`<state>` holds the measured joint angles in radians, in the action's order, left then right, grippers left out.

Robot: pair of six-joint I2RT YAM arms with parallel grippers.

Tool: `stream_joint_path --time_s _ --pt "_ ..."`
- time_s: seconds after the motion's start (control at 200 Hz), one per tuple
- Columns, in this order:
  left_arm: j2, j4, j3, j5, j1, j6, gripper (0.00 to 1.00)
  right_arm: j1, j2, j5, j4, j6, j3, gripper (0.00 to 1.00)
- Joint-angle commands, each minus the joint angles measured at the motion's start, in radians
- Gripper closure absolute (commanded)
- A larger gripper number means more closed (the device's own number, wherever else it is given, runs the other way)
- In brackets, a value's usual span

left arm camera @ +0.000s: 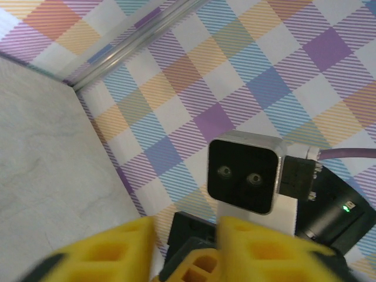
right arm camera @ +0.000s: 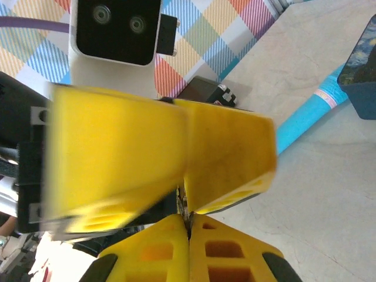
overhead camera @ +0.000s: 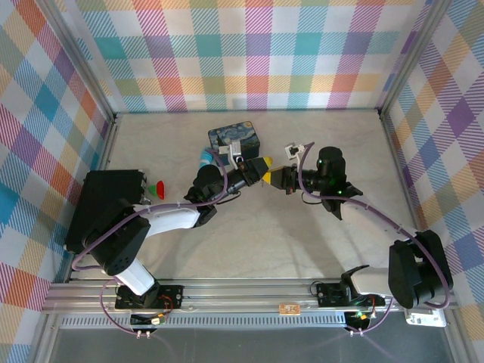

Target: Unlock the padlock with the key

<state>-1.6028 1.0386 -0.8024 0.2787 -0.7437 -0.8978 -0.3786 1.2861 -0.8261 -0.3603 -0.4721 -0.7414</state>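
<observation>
This is a robotics lab test cell. Colourful plaid cloth walls [overhead camera: 257, 53] hang on aluminium frame posts [overhead camera: 76, 57] around a pale tabletop [overhead camera: 257, 242]. Two cabled robot arms, left arm [overhead camera: 174, 219] and right arm [overhead camera: 408, 268], are bolted to a metal rail [overhead camera: 242, 291] along the near edge.

- Table [overhead camera: 227, 249]: pale stone-look top, matt, faintly veined.
- Walls [overhead camera: 249, 53]: plaid print, flat and matt; cloth or paper cannot be told.
- Corner post [left arm camera: 135, 41]: bare silvery metal, dull sheen.
- Rail [overhead camera: 242, 291] along the table's near edge: grooved silvery metal.
- Left gripper [left arm camera: 188, 230] and right gripper [right arm camera: 188, 229]: yellow plastic fingers [left arm camera: 111, 255], matt, with moulded hollows.
- Camera housing [left arm camera: 244, 176]: white plastic shell, glossy black face.
- Tin [overhead camera: 235, 138]: dark-blue painted surface, slight gloss.
- Cylinder [right arm camera: 305, 117]: teal, smooth.
- Cables [overhead camera: 378, 215]: purple, smooth sheath.
- Arm link [overhead camera: 178, 219]: white, glossy plastic.
</observation>
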Motion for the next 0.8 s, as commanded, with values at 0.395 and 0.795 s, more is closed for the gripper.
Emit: stream_joint_path --time_s 0.395,0.795 --pt "0.325 -0.644 -0.003 -0.208 0.095 0.116 0.21 0.006 -0.065 0.089 0.388 0.433 -0.113 1.00" --pt "0.289 -0.653 -0.107 0.160 0.093 0.395 0.26 0.006 0.041 -0.054 0.663 0.549 -0.329 1.00"
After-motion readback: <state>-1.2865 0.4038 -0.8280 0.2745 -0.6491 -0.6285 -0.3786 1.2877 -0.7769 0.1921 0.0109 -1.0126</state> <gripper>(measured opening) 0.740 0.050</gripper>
